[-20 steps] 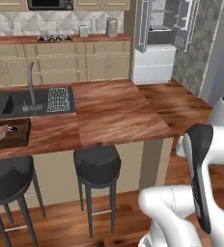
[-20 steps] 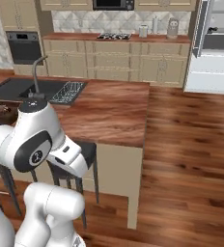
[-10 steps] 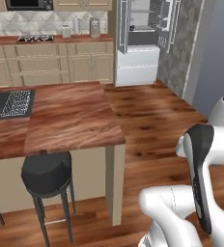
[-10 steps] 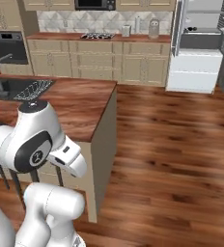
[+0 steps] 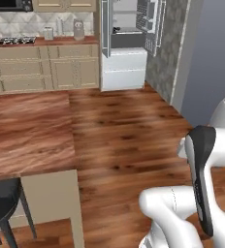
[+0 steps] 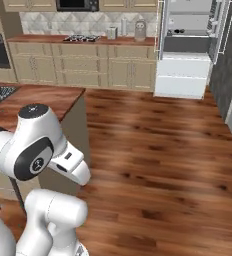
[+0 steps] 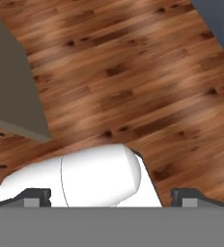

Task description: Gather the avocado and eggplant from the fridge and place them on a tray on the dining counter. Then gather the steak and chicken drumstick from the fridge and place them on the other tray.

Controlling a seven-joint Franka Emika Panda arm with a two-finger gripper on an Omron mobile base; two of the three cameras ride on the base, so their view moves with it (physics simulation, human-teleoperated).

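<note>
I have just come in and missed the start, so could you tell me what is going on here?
Nothing is being handled right now. The robot's gripper is open and empty, pointing down at the wooden floor. The base stands beside the dining counter, facing the fridge at the far wall, whose doors stand open. No food is visible on the bare stretch of counter in view, but the gathering from the fridge is already partly done.
</note>
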